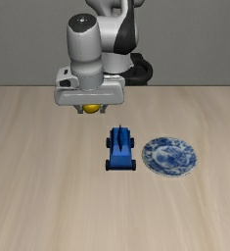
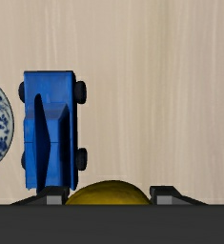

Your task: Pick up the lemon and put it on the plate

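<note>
The hand (image 1: pixel 89 105) looks closed on the lemon (image 1: pixel 88 110) at the surface's far side, beyond the blue toy car (image 1: pixel 119 149), so carrying it to the plate (image 1: pixel 169 155) remains.

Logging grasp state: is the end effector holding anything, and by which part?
Yes: the lemon sits at the end effector, held between the gripper's two fingers.

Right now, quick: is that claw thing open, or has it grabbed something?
Gripper: closed on the lemon, one finger against each side of it.
</note>
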Available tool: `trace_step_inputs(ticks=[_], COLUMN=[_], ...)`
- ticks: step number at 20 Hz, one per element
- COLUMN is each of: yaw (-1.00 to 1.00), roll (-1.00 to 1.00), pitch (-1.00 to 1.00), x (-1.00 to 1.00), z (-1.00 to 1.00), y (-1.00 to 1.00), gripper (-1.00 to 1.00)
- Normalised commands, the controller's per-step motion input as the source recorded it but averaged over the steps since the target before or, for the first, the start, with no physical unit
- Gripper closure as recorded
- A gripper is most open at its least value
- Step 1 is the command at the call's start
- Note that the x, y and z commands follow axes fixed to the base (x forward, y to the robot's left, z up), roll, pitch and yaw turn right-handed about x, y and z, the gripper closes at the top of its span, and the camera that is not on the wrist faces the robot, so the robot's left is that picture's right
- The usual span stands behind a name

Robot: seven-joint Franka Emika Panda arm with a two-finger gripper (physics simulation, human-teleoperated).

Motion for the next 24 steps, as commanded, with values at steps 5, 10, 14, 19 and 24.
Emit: trace_step_inputs(ticks=[5,10,14,19,24], yaw=[0.0,0.0,0.0,0.0,0.0], roll=[0.0,0.0,0.0,0.0,0.0], pitch=[0.0,0.0,0.0,0.0,0.0], x=[0.0,0.0,0.0,0.4,0.8], z=[0.0,0.0,0.0,0.0,0.0], y=[1.0,1.0,1.0,0.6,0.2], gripper=[1.0,1.0,1.0,1.0,1.0])
